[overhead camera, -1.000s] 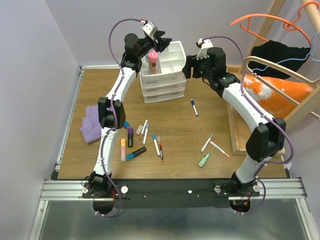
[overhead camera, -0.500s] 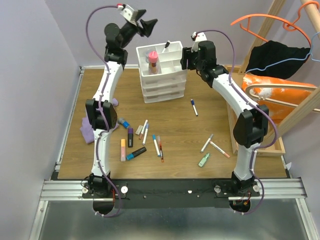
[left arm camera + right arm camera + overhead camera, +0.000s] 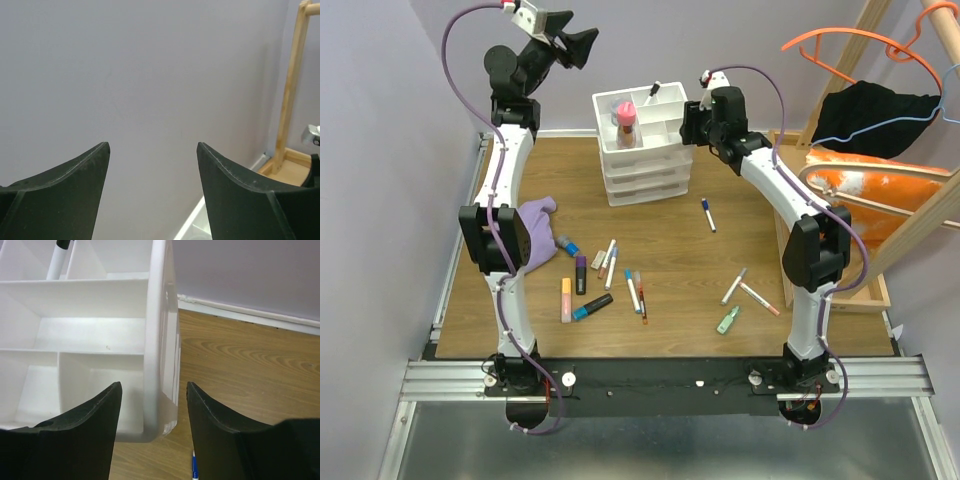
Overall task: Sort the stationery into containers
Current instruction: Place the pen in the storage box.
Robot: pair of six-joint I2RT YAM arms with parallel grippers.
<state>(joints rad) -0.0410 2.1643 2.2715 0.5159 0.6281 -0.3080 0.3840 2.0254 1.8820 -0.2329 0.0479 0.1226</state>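
On your right gripper the jaws are released and empty, straddling the right rim of the white organiser. On the left gripper they are released and empty too. A pink bottle and a white pen stand in the top compartments. About a dozen pens lie on the worktop, so most sorting looks undone. Your right arm stretches far; your left arm is raised high toward the wall.

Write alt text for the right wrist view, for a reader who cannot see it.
The right arm's dark fingers stand open and empty in the foreground, framing the side wall of a white desk organiser. Its divided top compartments look bare apart from a white pen with a black end at the back; wooden table lies to the right.
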